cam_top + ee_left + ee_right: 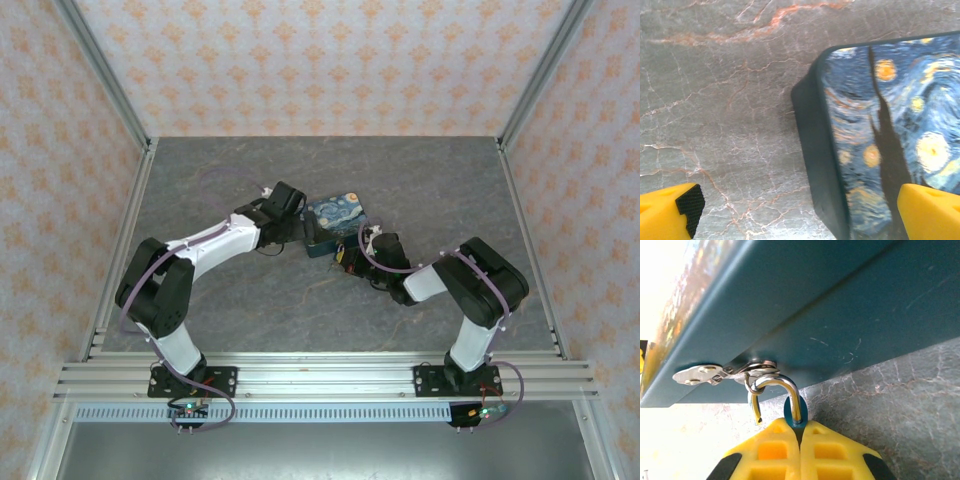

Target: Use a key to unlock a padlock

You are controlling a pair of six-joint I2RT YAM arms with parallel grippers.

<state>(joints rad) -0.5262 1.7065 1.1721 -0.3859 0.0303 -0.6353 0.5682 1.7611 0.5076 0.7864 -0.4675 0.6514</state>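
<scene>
Padlock (pixel 788 412) stood upright in the right wrist view, loop up through the box's (pixel 840 315) latch (pixel 715 374). Right gripper (pixel 800 432) pinched its body tight. Left gripper (pixel 800 207) gaped wide, empty.

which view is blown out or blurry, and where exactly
Right wrist: the left side is blown out, bleaching the table and the lid edge of the box almost white, though the shackle of the padlock is crisp with small glints. Left wrist: soft all over, the box print slightly smeared. Top external: even light, faint shadows, no glare.
</scene>
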